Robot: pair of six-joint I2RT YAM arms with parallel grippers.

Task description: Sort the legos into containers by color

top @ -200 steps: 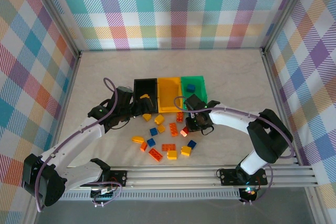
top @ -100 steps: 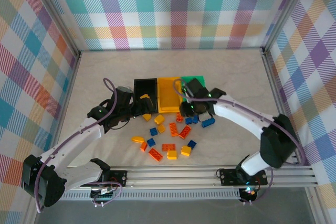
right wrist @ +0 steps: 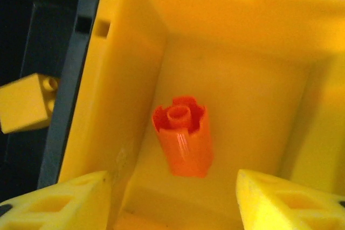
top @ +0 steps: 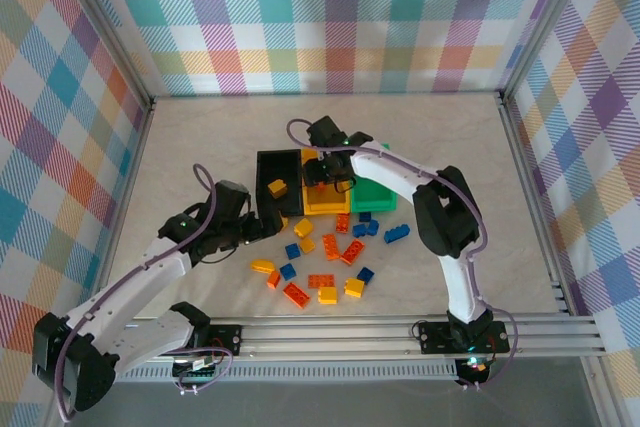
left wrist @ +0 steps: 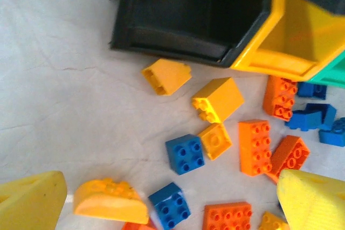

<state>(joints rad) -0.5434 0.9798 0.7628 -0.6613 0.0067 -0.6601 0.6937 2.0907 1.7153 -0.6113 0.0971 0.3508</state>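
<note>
The containers stand in a row: a black bin (top: 277, 169), a yellow-orange bin (top: 322, 199) and a green bin (top: 376, 193). My right gripper (top: 328, 175) hangs open over the yellow-orange bin (right wrist: 232, 41). A small orange lego (right wrist: 182, 141) sits free inside that bin, between the spread fingers (right wrist: 285, 197) and touching neither. A yellow lego (top: 277, 188) lies in the black bin (left wrist: 188, 25). My left gripper (top: 262, 227) is open and empty above loose legos, with two blue bricks (left wrist: 185, 153) between its fingers (left wrist: 32, 203).
Loose yellow, orange and blue legos (top: 322, 259) are scattered on the table in front of the bins. Three more blue bricks (top: 397, 233) lie near the green bin. The right arm arches over the green bin. Plaid walls enclose the table.
The right arm swung from the loose pile up over the yellow-orange bin, and its jaws opened off the orange lego. The left gripper drew back from the black bin, where a yellow lego lies.
</note>
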